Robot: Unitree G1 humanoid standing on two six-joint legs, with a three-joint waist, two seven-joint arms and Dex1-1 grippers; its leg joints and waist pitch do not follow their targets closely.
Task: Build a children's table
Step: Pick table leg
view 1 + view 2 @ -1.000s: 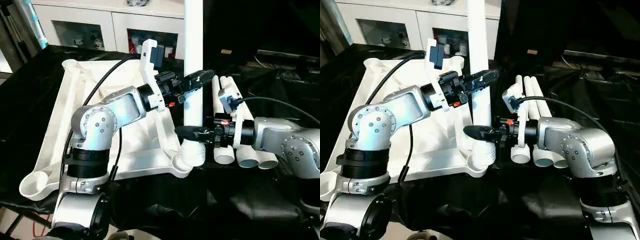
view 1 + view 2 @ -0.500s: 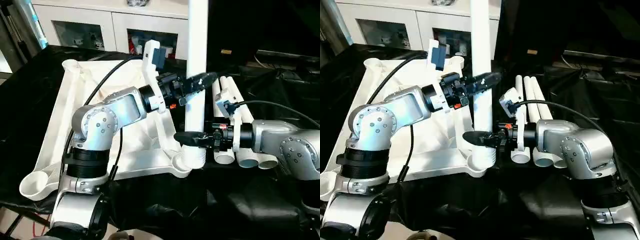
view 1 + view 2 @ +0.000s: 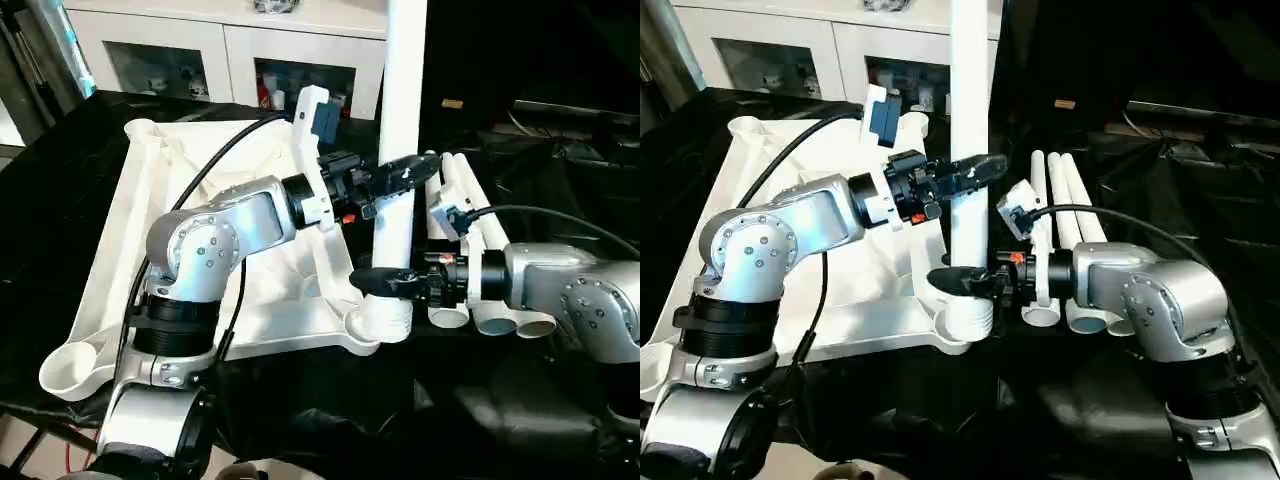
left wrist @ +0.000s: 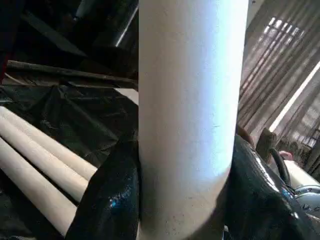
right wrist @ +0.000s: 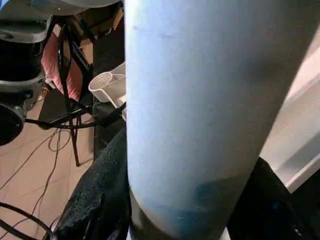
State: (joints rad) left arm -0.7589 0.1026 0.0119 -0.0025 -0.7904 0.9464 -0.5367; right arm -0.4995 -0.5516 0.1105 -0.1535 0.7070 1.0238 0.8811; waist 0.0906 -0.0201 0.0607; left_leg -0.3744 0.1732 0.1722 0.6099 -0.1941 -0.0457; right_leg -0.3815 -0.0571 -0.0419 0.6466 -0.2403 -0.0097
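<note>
- Left eye view: white tube leg (image 3: 400, 150) stands upright, long axis vertical, lower end held above the near right corner socket (image 3: 385, 318) of the tabletop (image 3: 150, 230).
- Left gripper (image 3: 405, 172) clamps the leg at mid-height.
- Right gripper (image 3: 385, 280) grips it just above the socket.
- Spare legs (image 3: 480, 240) lie flat beside it, pointing away.

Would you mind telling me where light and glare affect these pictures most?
Left wrist view: daylight through the window blinds brightens the upright leg on one side, with glossy highlights on the black sheet. Right wrist view: the leg is in bluish shade. Left eye view: the tabletop shows bright white against the dark cover.
</note>
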